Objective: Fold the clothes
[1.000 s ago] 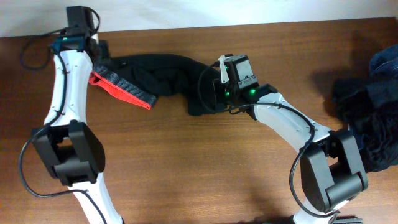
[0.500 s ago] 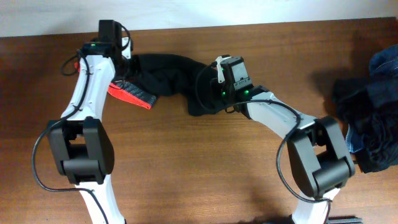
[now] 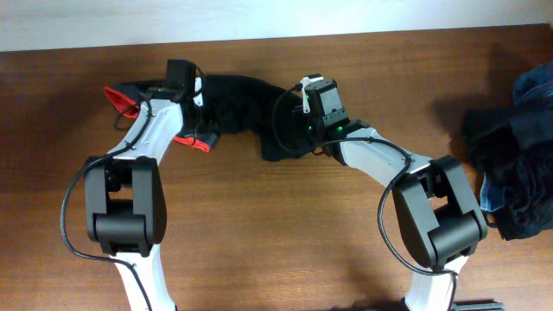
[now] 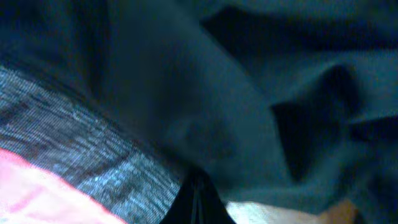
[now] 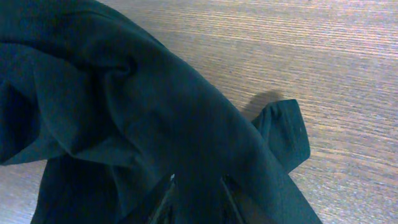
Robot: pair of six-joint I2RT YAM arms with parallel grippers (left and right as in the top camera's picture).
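Left arm (image 3: 143, 149) and right arm (image 3: 406, 168): white links (image 3: 376, 157), black joint housings (image 3: 121, 216), looping black cables (image 3: 64, 223); green light (image 3: 313, 130) behind right end effector (image 5: 196, 202).

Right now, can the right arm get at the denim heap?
Probably not yet: the right gripper is partly open around the pants. Only bare table lies between it and the denim heap, so likely yes once freed.

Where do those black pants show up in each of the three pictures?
Overhead: the pants lie top centre.
Left wrist: pants fill the frame, grey waistband and red edge at lower left.
Right wrist: pants cover the left and middle.
Shared landmark: the wooden table, bare at upper right in the right wrist view.
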